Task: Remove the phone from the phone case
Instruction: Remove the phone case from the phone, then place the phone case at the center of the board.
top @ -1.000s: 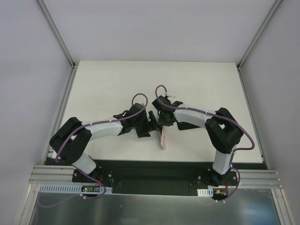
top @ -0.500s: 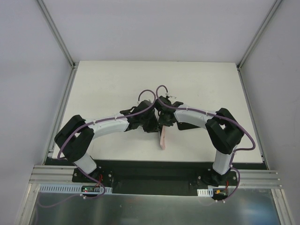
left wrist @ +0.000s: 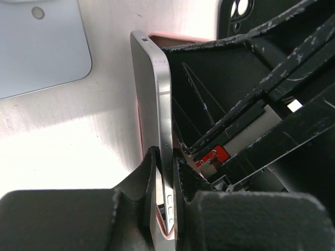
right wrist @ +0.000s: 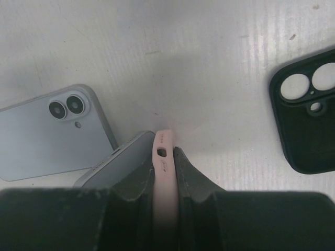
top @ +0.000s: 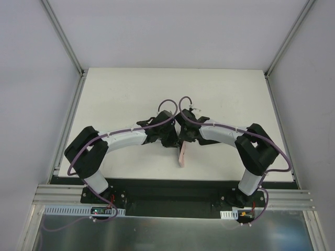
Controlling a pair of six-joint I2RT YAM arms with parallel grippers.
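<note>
The pink phone case [right wrist: 163,178] stands on edge on the white table, and my right gripper [right wrist: 164,157] is shut on its wall. The silver-edged phone [right wrist: 118,159] leans out of the case to the left, its end apart from the pink rim. In the left wrist view my left gripper [left wrist: 166,172] is shut on the phone's [left wrist: 157,99] metal edge near its side buttons, with a strip of pink case [left wrist: 178,37] behind it. From above, both grippers [top: 170,140] [top: 184,139] meet at mid-table over the pink case [top: 182,156].
A light-blue phone [right wrist: 47,138] lies camera side up on the table left of the case. A black phone case [right wrist: 306,120] lies to the right. Both also show in the left wrist view, the blue phone [left wrist: 42,47] and black case [left wrist: 246,13]. The arms hide the blue phone and part of the black case from above.
My left arm has moved slightly right at the case, and its gripper went from open to shut on the phone's edge. The right gripper kept its hold on the pink case.
</note>
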